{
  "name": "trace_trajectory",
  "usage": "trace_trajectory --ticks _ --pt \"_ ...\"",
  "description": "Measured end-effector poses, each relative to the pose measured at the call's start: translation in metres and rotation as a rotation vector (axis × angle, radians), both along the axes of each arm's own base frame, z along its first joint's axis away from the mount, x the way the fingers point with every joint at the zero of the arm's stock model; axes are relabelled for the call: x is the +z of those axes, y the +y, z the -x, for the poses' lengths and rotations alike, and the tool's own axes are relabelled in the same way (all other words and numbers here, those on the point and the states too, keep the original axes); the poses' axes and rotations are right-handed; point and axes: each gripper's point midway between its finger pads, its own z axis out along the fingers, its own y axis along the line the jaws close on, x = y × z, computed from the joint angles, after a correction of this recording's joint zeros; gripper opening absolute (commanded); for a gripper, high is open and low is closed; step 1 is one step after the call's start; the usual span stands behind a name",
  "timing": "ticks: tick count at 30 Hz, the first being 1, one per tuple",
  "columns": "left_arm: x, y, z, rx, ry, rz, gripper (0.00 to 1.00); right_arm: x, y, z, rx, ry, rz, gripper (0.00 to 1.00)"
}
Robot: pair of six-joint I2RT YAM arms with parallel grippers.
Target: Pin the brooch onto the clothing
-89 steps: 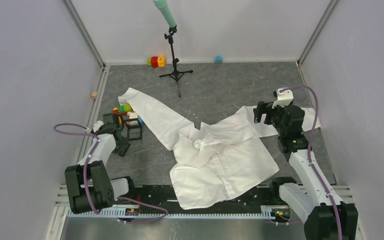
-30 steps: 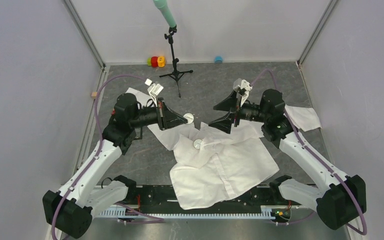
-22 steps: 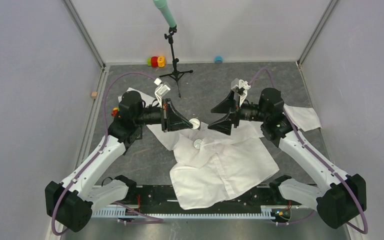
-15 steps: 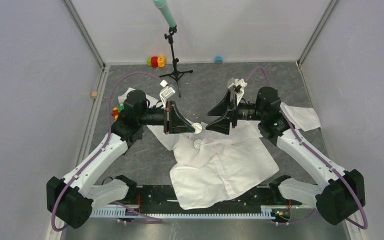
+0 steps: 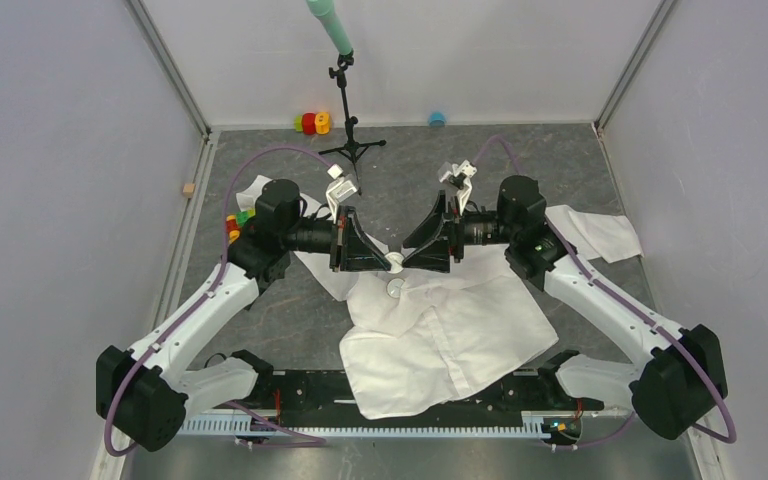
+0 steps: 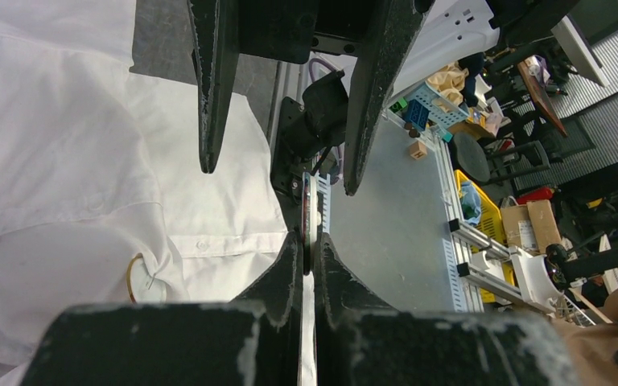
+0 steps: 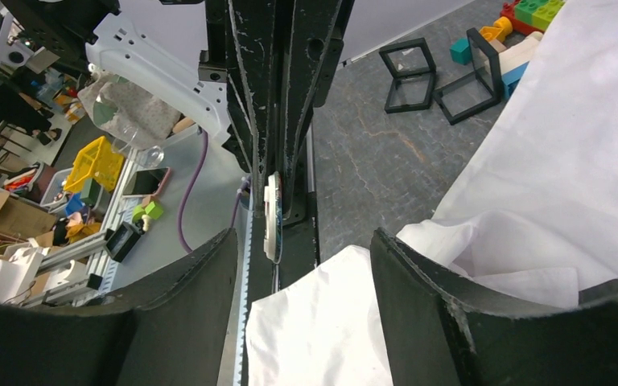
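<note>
Brooch: a thin disc (image 6: pixel 312 221), edge-on in both wrist views, held off the bench (image 5: pixel 520 165) near its middle, just over the shirt's collar end
Left gripper: its fingertips (image 6: pixel 306 245) are clamped on the brooch's two flat faces at one edge, so most of the disc sticks out
Right gripper: spread wide (image 7: pixel 299 241), one finger on each side of the brooch, apparently touching neither it nor the cloth
Clothing: the white shirt (image 5: pixel 440 330) lies rumpled from the middle of the bench to the near edge, with one sleeve running toward the far left corner and another toward the right edge
Other round piece: a gold-rimmed circle (image 5: pixel 395 288) rests on the shirt just nearward of the held brooch; I cannot tell whether it belongs with it
How the brooch should handle: probably light, rigid and smooth-faced, so liable to pivot or slip in a pinch
Where to hold the brooch: the free rim, opposite the left fingers; the pin side cannot be made out
How the shirt should handle: thin and limp, likely to dent and bunch under a push instead of resisting
Where to hold the shirt: a pinched fold near the collar, kept taut
</note>
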Motion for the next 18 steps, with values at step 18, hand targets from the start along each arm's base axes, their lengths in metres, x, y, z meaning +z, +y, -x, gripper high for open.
trace_trajectory --ticks 18 --pt "-0.0046 -0.0011 -0.0001 -0.001 0.016 -0.014 0.02 -0.0098 0.0087 0.0020 0.021 0.030 0.024 0.31"
